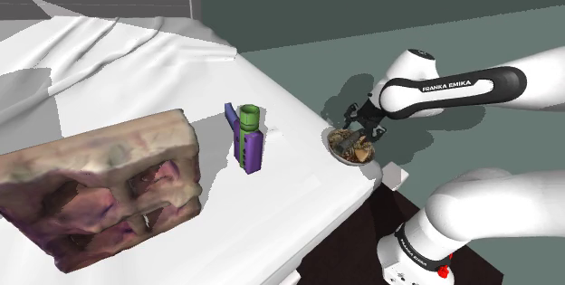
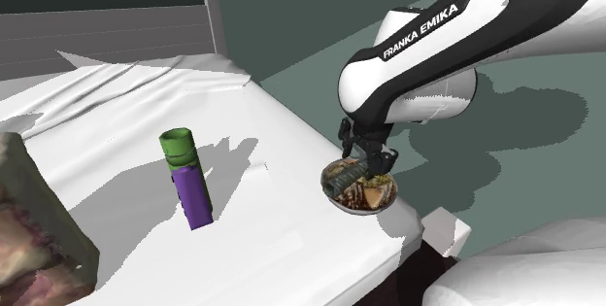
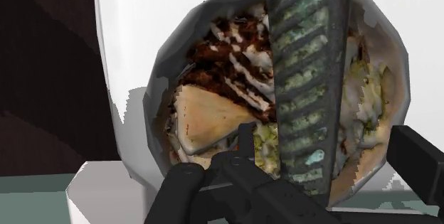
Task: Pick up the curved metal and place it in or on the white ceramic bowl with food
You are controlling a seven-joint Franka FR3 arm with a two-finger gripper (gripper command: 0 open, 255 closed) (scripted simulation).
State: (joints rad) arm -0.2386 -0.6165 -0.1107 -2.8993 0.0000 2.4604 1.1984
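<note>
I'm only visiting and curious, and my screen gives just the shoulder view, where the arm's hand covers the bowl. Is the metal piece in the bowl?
Observer: In the wrist view the ribbed strip lies across the bowl, over the food.
Operator: Is the hand gripping it?
Observer: No. The gripper is open: its fingers stand apart, and food shows in a gap between the strip and one finger.
Operator: What food is it?
Observer: A pale wedge, brown pieces with white streaks, and some greens.
</note>
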